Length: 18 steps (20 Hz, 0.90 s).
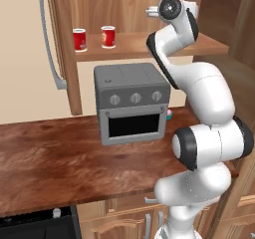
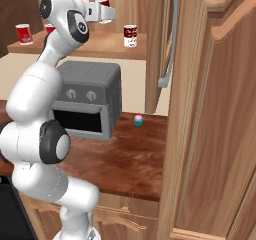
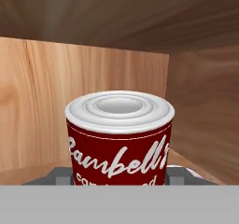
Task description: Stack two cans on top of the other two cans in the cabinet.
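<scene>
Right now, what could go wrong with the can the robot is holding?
The gripper is shut on the held can, lifted above the shelf. If the grip slips, it may drop and roll. Setting it on the dark red and white can leaves little room for error; off-center, both might topple. The arm could also bump the toaster oven.

Dark red can point(image 3: 119, 139) with white script, grey toaster oven point(image 1: 130, 101), brown wood-grain cabinet point(image 1: 149, 4)
</scene>
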Motion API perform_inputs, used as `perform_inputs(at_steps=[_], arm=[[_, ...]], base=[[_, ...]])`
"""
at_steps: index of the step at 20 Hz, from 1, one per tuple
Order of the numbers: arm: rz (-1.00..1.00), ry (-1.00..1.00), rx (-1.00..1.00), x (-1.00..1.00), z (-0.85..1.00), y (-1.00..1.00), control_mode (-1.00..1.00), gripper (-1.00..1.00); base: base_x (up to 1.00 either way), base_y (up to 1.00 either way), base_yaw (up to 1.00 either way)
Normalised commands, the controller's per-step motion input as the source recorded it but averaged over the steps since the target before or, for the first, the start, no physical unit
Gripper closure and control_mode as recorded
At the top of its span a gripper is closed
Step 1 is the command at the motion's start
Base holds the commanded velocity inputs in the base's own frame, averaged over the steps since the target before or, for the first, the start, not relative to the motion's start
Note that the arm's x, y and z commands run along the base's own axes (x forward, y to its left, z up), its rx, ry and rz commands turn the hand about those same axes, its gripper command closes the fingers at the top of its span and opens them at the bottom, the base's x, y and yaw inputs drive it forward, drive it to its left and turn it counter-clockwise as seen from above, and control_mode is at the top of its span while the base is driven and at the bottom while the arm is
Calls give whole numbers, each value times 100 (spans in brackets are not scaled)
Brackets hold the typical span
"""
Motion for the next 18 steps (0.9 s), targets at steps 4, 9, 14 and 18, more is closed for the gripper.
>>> perform_inputs(at_steps=[4,9,14,18], arm=[[-6,0,0,0,16,-26,-100,100],[-5,0,0,0,9,-31,-100,100],[-2,0,0,-1,0,-36,-100,100],[0,0,2,0,-5,-35,-100,100]], base=[[0,0,0],[0,0,0],[0,0,0],[0,0,0]])
